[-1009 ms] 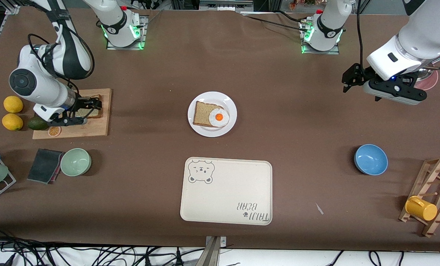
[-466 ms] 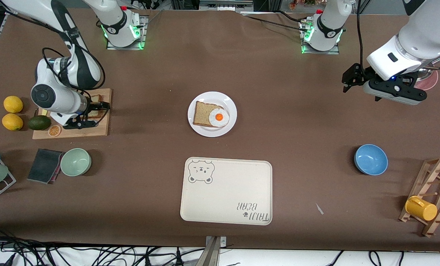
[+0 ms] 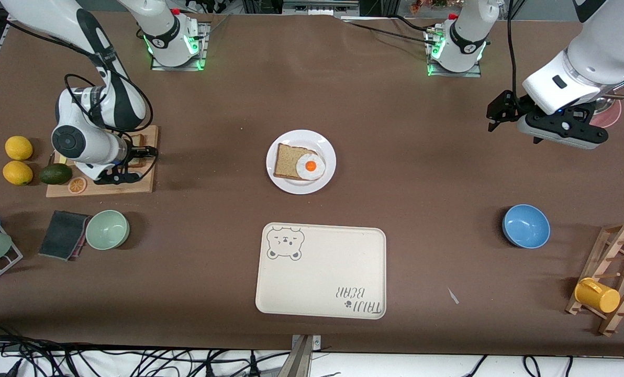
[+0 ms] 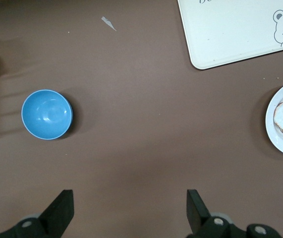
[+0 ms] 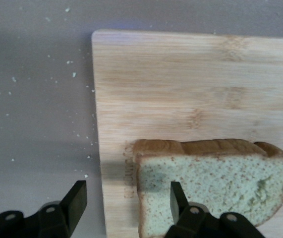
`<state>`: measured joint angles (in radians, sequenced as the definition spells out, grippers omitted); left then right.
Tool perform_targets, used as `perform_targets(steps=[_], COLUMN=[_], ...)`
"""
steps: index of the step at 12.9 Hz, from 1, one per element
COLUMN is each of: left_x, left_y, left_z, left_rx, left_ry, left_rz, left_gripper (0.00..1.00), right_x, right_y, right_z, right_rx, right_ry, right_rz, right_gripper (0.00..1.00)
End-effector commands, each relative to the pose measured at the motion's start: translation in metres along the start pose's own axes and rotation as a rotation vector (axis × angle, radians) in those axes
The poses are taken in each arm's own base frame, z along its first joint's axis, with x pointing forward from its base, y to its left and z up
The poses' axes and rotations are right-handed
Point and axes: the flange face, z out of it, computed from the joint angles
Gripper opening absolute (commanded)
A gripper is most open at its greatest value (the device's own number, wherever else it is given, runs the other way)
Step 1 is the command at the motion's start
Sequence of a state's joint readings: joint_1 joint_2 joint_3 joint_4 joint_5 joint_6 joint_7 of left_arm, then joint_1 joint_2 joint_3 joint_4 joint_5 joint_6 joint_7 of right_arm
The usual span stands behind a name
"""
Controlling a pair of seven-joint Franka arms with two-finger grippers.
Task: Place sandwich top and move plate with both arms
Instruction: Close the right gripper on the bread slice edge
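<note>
The sandwich top [image 5: 215,188], a plain tan slice with brown crust, lies on the wooden cutting board [image 5: 181,84] at the right arm's end of the table. In the front view a sliver of it [image 3: 136,140] shows beside the wrist. My right gripper [image 5: 126,191] is open low over the board's edge [image 3: 139,157]. One finger is over the slice, the other over the table beside the board. The white plate [image 3: 322,141] at mid-table holds a bread slice [image 3: 287,159] with a fried egg [image 3: 310,166]. My left gripper [image 3: 498,112] waits open and empty [image 4: 129,198] above bare table.
A cream bear-printed tray [image 3: 320,269] lies nearer the camera than the plate. There is a blue bowl [image 3: 525,225] and a mug rack [image 3: 613,277] toward the left arm's end. A green bowl [image 3: 107,229], dark cloth [image 3: 63,234], avocado [image 3: 55,174] and lemons [image 3: 18,147] are around the board.
My right arm has come down, bringing its gripper low over the board's edge. The left arm has barely moved.
</note>
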<state>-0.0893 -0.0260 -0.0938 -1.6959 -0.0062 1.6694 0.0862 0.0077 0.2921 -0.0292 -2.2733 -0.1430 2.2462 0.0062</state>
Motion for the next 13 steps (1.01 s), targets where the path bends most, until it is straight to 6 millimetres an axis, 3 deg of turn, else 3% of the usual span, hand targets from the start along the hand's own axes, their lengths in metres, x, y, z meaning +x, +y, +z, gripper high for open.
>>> perform_targets(steps=[1,12,13], left_x=[0.001,0.002,0.001], left_y=[-0.002,-0.001,-0.001], left_z=[-0.006,-0.006,-0.006], left_rx=[0.0,0.0,0.0], left_ry=[-0.006,-0.004,-0.004], left_rz=[0.007,0.009,0.009], left_gripper=[1.0,1.0,1.0], right_x=[0.003,0.001,0.001], right_y=[-0.008,-0.021,-0.022], right_z=[-0.003,-0.001,0.001], right_rx=[-0.084,-0.16,-0.162], right_ry=[0.011,0.02,0.013], right_rz=[0.061,0.141,0.14], right_gripper=[0.77,0.77,0.73])
